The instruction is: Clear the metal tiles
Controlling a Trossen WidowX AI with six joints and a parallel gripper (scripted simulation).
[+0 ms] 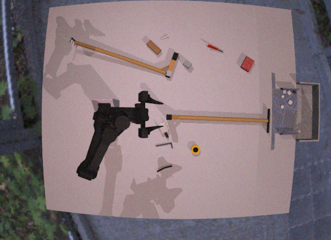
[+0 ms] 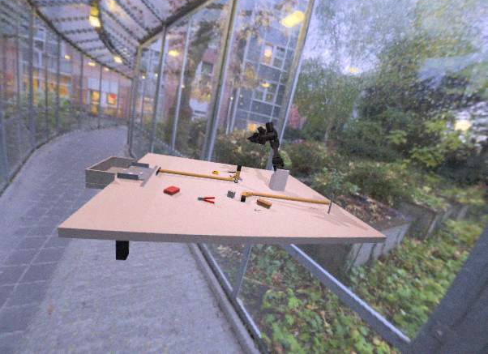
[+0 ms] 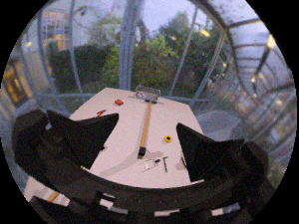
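Observation:
The long scraper (image 1: 220,118) (image 2: 194,174) (image 3: 147,125) lies on the table, its dark blade (image 1: 268,126) just short of the steel plate (image 1: 283,121). Its upright grip with a black end (image 1: 169,117) (image 2: 239,168) (image 3: 143,150) is nearest the arm. Several small pale tiles (image 1: 290,102) and a dark one (image 1: 294,91) lie on the plate, mostly toward one side. Nothing shows inside the catch box (image 1: 316,112) (image 2: 97,178). My gripper (image 1: 163,115) (image 2: 248,138) (image 3: 148,120) is wide open and empty, raised above the table behind the grip.
A second wooden-handled tool (image 1: 121,57) (image 2: 288,198) lies to one side. Near it are a wooden block (image 1: 153,46), a grey block (image 1: 187,63), red pliers (image 1: 213,47) and a red block (image 1: 247,63). A yellow ring (image 1: 198,149) and a hex key (image 1: 164,144) lie on the other side.

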